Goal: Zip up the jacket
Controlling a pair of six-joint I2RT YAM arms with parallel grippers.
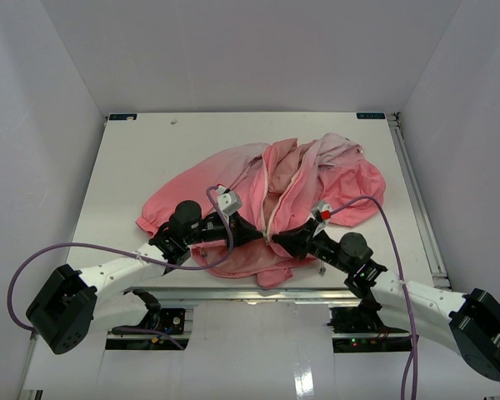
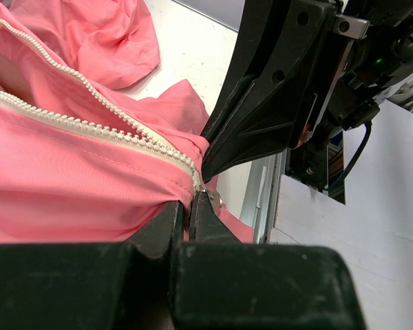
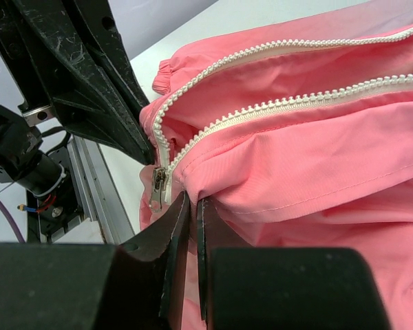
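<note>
Sitting bunched up on the white table (image 1: 150,158), around its middle, the jacket (image 1: 317,179) has its front unzipped, with the two rows of zipper teeth (image 3: 282,103) splitting apart from the slider (image 3: 158,184) down at the near hem. Both arms meet right there. The left gripper (image 2: 193,206) has its jaws squeezed tight on pink fabric at the zipper's bottom end. The right gripper (image 3: 193,206) pinches the hem just beside the slider.

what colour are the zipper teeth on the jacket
Creamy white: the zipper teeth stand out against the salmon-pink thin-fabric jacket; clearest in the right wrist view.
</note>
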